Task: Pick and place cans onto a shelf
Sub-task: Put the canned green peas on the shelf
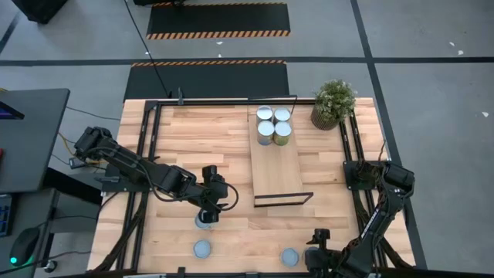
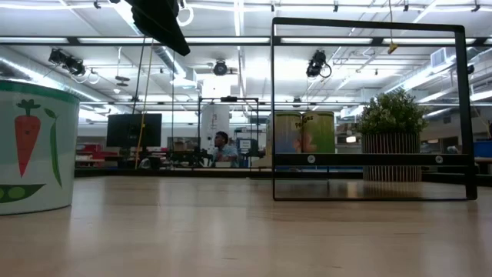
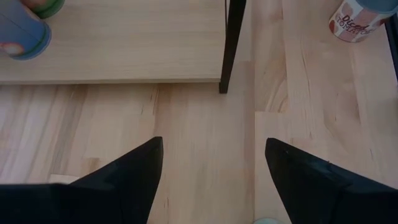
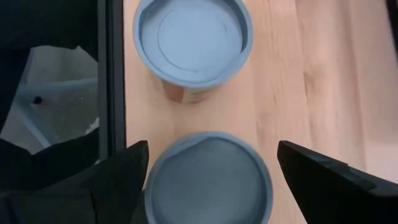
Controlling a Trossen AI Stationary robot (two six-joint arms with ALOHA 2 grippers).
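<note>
Four cans stand on the far end of the shelf. Further cans stand on the table near its front edge: one just under my left gripper, one nearer the edge, one to the right. In the left wrist view my left gripper is open above bare wood, and only a can's rim peeks in below it. My right gripper is open, a finger on either side of a grey can top. A second can stands beyond it.
A potted plant stands at the far right corner. Black frame rails run along the table's sides, and one runs close beside my right gripper. The shelf's black wire leg is just ahead of my left gripper. A carrot-labelled can looms near the low camera.
</note>
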